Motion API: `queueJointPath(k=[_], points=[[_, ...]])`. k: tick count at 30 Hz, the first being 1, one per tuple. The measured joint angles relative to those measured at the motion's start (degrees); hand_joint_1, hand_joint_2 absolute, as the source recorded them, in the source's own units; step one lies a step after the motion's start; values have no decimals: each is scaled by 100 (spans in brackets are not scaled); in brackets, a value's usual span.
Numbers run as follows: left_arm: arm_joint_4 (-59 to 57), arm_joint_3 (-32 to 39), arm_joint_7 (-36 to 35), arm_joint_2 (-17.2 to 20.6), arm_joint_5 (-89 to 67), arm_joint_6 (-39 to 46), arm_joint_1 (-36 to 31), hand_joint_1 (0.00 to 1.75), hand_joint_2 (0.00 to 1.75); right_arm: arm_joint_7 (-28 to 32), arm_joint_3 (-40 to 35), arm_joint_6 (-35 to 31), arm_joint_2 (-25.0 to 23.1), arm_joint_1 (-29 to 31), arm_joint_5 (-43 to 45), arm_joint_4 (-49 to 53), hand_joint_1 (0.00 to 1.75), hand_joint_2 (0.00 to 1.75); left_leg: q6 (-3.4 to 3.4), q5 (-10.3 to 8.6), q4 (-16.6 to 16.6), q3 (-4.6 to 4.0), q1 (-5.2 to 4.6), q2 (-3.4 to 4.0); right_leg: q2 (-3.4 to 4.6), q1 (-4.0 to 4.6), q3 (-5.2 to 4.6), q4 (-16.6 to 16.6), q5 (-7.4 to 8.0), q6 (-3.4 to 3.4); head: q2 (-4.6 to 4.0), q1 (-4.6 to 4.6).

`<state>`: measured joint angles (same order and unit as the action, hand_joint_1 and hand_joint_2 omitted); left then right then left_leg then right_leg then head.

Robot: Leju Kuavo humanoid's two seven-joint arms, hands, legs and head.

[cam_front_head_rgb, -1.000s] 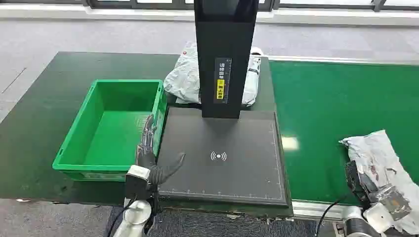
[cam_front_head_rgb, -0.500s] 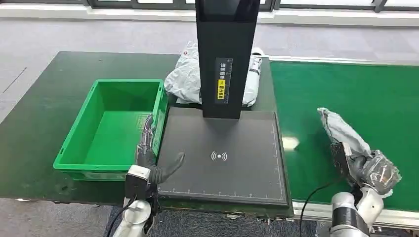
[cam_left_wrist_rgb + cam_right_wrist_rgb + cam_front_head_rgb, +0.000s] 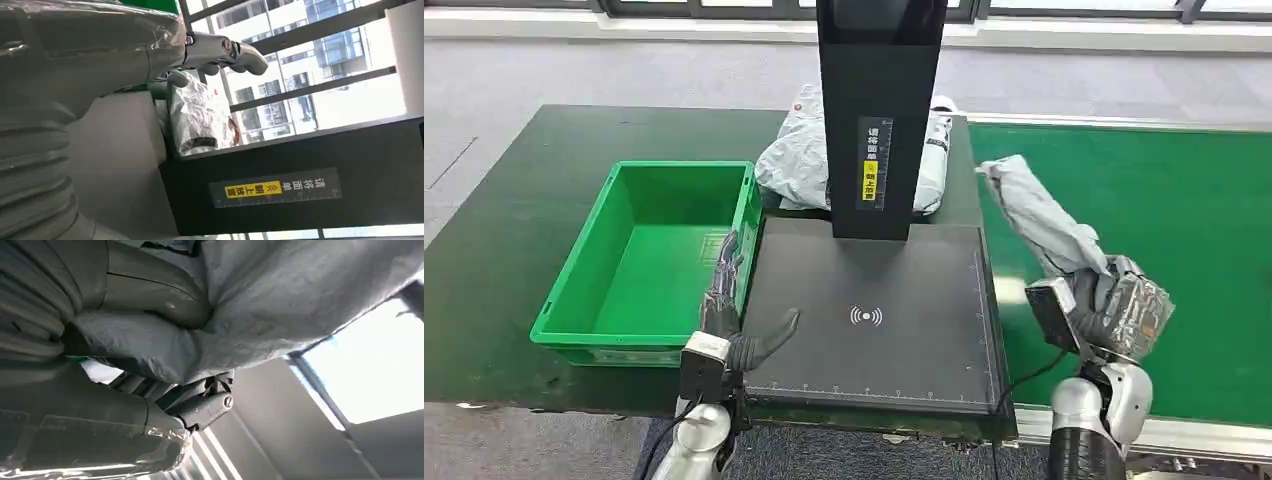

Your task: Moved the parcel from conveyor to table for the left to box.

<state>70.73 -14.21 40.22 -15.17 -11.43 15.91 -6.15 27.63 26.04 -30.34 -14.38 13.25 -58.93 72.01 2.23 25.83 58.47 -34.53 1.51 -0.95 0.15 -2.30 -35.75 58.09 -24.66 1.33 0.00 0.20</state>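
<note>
A grey plastic parcel (image 3: 1039, 215) hangs in the air above the green conveyor (image 3: 1144, 200), right of the black scanner pad (image 3: 869, 310). My right hand (image 3: 1104, 310) grips its lower end; in the right wrist view the thumb (image 3: 150, 285) presses into the grey wrap (image 3: 300, 295). My left hand (image 3: 729, 320) rests open at the pad's left edge, beside the green box (image 3: 649, 255), with fingers (image 3: 220, 50) spread and nothing in them. The box holds nothing.
A black scanner post (image 3: 879, 110) stands at the pad's back edge. Behind it lies another grey parcel (image 3: 799, 160), also seen as a crinkled bag (image 3: 200, 115) in the left wrist view. The dark table (image 3: 514, 220) stretches left of the box.
My right hand has lifted the parcel off the conveyor and carried it up and leftward toward the scanner pad. The left hand has stayed in place.
</note>
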Motion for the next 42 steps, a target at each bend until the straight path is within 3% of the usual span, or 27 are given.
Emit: queueJointPath(k=[6, 18, 25, 29, 30, 31, 32, 42], points=[[-66, 0, 0, -2, 44, 2, -76, 0, 175, 94, -930, 70, -184, -316, 188, 646, 175, 175, -1, 0, 4, 0, -2, -1, -1, -3, 2, 0, 1, 2, 0, 0], [-79, 0, 0, -4, 44, 2, -97, 0, 175, 96, -1319, 109, -245, -455, 216, 963, 175, 175, -1, 1, 3, 0, -2, -1, 0, -2, 2, 0, 1, 1, 0, 2], [-79, 2, 0, -4, 83, 39, -103, 0, 175, 179, -2021, 1220, -265, -555, 422, 941, 175, 175, 0, 0, 1, 0, 0, 0, 5, 0, 0, 0, 1, 1, 0, 2], [-79, 2, 0, -2, 112, 63, -105, 0, 175, 33, -2564, 1431, -271, -537, 420, 708, 175, 175, 2, -1, 0, -1, 1, -1, 3, 1, 1, 0, 1, 0, 0, 2], [-79, 4, 0, -2, 112, 81, -106, 0, 175, -13, -2680, 1486, -271, -517, 435, 624, 169, 175, 2, -1, 0, -1, 1, -1, 4, 0, 0, 0, 1, 0, 0, 2], [-79, 4, 0, 0, 112, 94, -107, 0, 175, -59, -2788, 1554, -271, -484, 468, 525, 93, 175, 2, -1, 0, -1, 1, 0, 5, 0, 1, 0, 1, 1, 0, 0], [-79, 4, 0, 0, 112, 103, -107, 0, 175, -145, -2894, 1686, -267, -439, 505, 396, 0, 175, 2, -1, 1, -1, 0, -1, 4, 0, 1, 0, 1, 1, 0, 2], [-109, 2, 0, 0, 131, 151, -107, 0, 175, -452, -3236, 1980, -263, -85, 575, -825, 0, 175, 2, -1, 1, -1, 0, -2, 2, 0, 1, 0, 1, 1, 0, 2]])
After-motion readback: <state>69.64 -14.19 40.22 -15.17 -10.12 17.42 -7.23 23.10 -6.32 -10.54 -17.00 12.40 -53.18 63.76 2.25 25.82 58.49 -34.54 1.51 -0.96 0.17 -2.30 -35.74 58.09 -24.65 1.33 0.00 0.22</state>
